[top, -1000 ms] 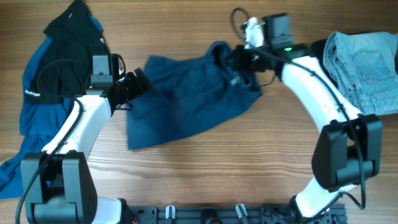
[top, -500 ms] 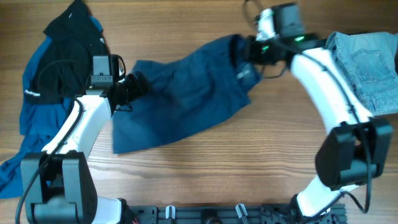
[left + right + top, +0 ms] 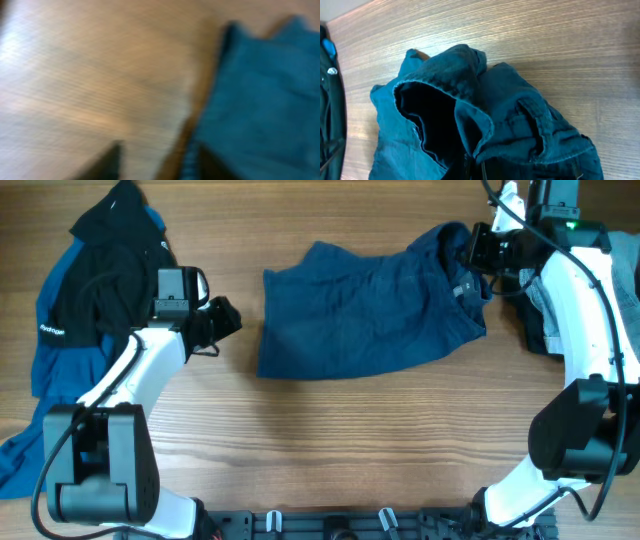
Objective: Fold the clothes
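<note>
Over at the 9 o'clock side of the brown wooden table [image 3: 330, 450], a crumpled black and royal-blue jacket [image 3: 95, 290] lay in a heap. Near its 3 o'clock edge, the left gripper [image 3: 222, 320] hovered over bare wood, apart from the cloth at its own 3 o'clock. The blurred wrist view showed its dark fingers [image 3: 107, 162] parted, with nothing gripped between them. The dark navy-blue woven shorts [image 3: 370, 310] lay spread from the table's middle toward 1 o'clock, the left end flat on the wood and the waist end bunched and raised at 2 o'clock. There the right gripper [image 3: 478, 250] was clamped on a fold of the waistband, its jaws closed tight on the fabric.
</note>
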Tool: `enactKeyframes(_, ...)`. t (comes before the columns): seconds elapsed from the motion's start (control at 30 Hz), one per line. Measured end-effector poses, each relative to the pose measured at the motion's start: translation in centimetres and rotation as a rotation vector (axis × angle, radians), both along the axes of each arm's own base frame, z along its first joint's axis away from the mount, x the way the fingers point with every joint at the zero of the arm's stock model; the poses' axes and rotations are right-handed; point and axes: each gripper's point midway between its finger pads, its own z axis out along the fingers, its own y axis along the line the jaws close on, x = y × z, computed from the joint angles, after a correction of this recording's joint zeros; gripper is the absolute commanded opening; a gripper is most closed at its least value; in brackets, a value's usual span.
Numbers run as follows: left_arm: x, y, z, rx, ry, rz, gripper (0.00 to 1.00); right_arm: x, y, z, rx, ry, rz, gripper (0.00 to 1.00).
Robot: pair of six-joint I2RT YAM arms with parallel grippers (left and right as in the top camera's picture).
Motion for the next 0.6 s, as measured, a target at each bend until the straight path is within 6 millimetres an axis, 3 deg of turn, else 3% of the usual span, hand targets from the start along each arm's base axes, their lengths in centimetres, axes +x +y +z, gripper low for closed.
enactKeyframes(0.1,1.1,-2.7,1.3,-0.043,-0.087,-0.108,0.04,-0.1,0.3,0.0,0.004,0.001,0.011,0.04)
enactKeyframes(0.23,2.1,-4.7,2.1,-0.081,-0.171,-0.21,0.04,-0.2,0.4,0.0,0.005,0.005,0.012,0.04)
enactKeyframes(0.6,4.1,-7.9,-1.1,-0.21,-0.252,-0.369,0.04,0.1,1.8,0.2,0.003,-0.015,0.043,0.04)
